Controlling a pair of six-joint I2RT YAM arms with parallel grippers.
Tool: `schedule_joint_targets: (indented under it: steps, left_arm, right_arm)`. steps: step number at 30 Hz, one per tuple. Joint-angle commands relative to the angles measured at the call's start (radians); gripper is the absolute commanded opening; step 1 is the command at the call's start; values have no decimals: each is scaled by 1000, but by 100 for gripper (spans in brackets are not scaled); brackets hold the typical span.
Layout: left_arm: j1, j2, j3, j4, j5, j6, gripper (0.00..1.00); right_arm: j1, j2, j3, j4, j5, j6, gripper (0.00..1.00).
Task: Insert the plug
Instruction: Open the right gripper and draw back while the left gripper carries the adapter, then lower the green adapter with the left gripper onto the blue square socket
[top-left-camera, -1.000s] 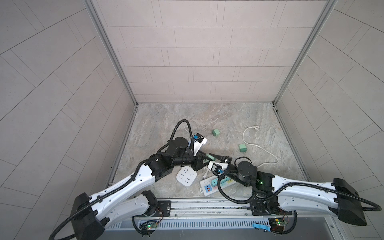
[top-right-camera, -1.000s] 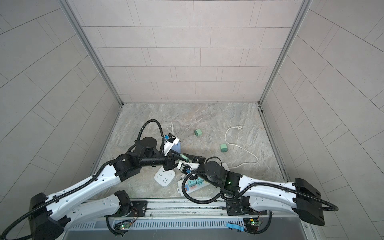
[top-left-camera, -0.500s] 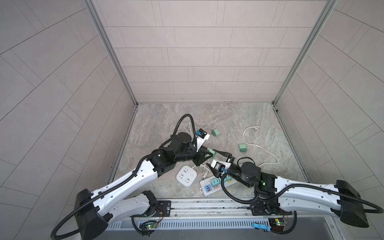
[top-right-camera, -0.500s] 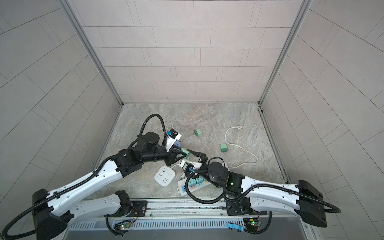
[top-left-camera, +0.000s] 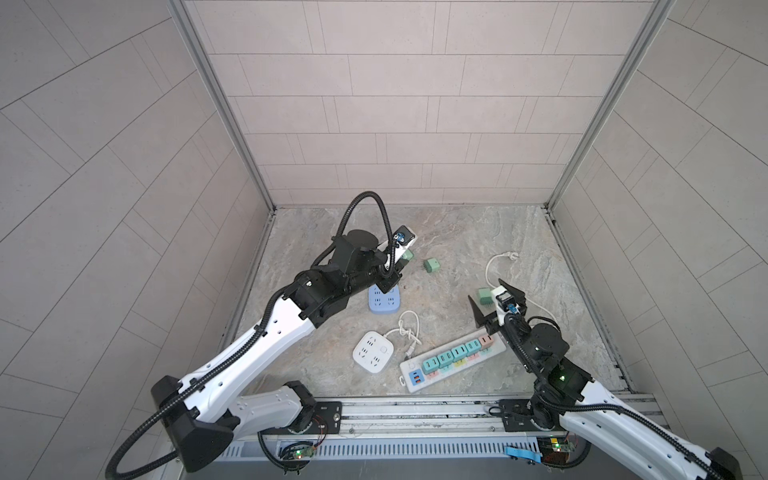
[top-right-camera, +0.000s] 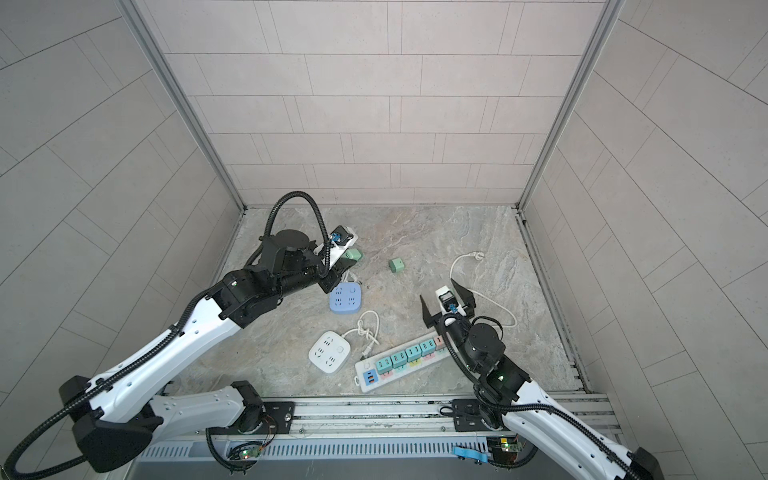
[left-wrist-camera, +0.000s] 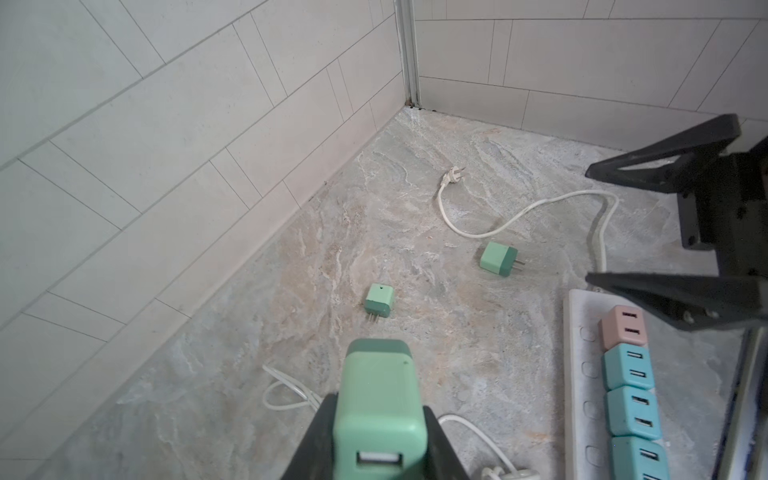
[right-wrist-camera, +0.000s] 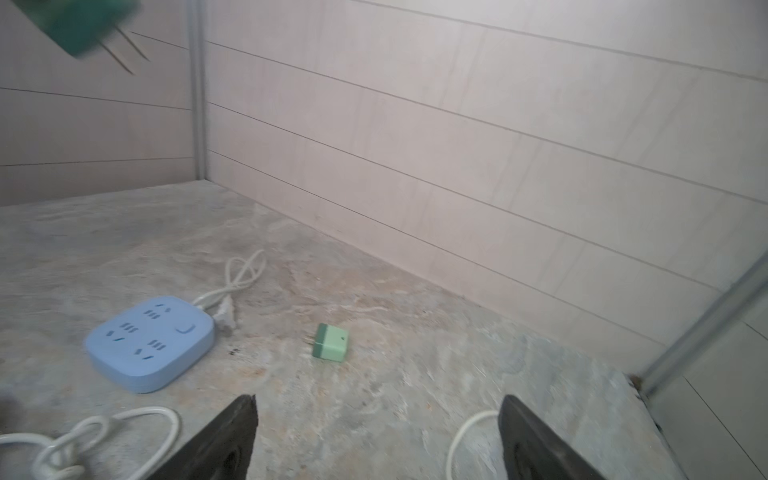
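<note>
My left gripper (left-wrist-camera: 376, 415) is shut on a mint-green plug (left-wrist-camera: 380, 390), its USB port facing the camera. In both top views it hovers just left of centre over a blue socket block (top-left-camera: 384, 300) (top-right-camera: 345, 299). The held plug (right-wrist-camera: 83, 25) shows blurred, prongs out, in the right wrist view. My right gripper (top-left-camera: 485, 287) (right-wrist-camera: 378, 405) stands wide open and empty beyond the far end of the long white power strip (top-left-camera: 409, 368) (left-wrist-camera: 582, 374). That strip carries several teal plugs and a pink one (left-wrist-camera: 623, 326).
Two loose green plugs lie on the floor: one (top-left-camera: 432, 265) (right-wrist-camera: 330, 341) mid-floor, one (top-left-camera: 483, 296) (left-wrist-camera: 498, 259) under the right fingers. A white square socket block (top-left-camera: 372, 351) and its knotted cord sit near the front. A white cord (top-left-camera: 511, 255) trails at right.
The two grippers met over the strip; now they are apart. The left one carried the green plug back and left. The right one opened wide and swung right.
</note>
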Motion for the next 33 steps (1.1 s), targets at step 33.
schedule_joint_targets:
  steps: [33]
  left_arm:
    - [99,356,-134,-155,99,348,0]
  right_arm:
    - [-259,130,-29,-6,120,446,98]
